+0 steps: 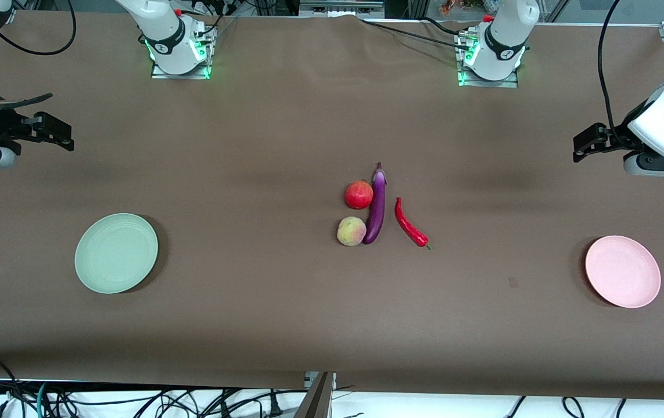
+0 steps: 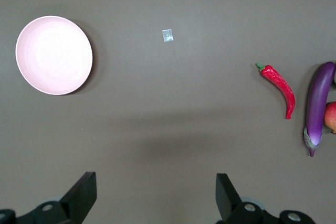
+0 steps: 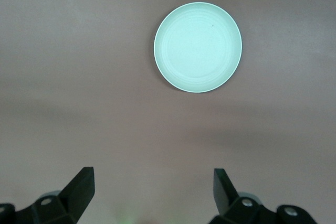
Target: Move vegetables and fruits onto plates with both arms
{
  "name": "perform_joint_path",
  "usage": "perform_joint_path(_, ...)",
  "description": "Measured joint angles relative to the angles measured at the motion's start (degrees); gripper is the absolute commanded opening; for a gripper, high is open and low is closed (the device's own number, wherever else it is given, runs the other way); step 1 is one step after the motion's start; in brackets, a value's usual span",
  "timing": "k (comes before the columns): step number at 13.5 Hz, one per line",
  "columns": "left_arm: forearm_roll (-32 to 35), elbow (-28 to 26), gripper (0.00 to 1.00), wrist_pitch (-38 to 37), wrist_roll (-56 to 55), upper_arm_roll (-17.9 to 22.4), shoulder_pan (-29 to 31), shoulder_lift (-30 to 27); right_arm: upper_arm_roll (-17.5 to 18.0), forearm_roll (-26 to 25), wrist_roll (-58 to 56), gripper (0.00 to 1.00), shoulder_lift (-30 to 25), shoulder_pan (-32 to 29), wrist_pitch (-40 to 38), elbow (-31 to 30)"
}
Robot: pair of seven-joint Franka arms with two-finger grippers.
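Observation:
In the middle of the brown table lie a purple eggplant (image 1: 376, 204) (image 2: 318, 106), a red round fruit (image 1: 358, 194) (image 2: 331, 117) and a peach (image 1: 351, 231), all touching. A red chili (image 1: 410, 223) (image 2: 280, 83) lies apart, toward the left arm's end. The mint green plate (image 1: 116, 253) (image 3: 198, 47) sits empty toward the right arm's end, the pink plate (image 1: 623, 271) (image 2: 54, 55) empty toward the left arm's end. My left gripper (image 1: 582, 145) (image 2: 156, 192) hangs open above bare table at its end. My right gripper (image 1: 61, 136) (image 3: 154, 190) hangs open likewise at its end. Neither holds anything.
A small tape patch (image 1: 512, 282) (image 2: 167, 35) lies on the cloth between the chili and the pink plate. The arm bases (image 1: 179, 52) (image 1: 491, 58) stand along the table's edge farthest from the front camera. Cables (image 1: 134, 400) hang below the nearest edge.

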Motion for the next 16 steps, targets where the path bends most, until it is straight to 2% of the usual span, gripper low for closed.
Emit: perform_joint_path(16, 0.0, 0.1, 1.00, -0.1, 0.0, 0.0, 0.0, 0.0, 0.0, 0.0, 0.0, 1.00, 1.2, 0.0, 1.2, 0.0)
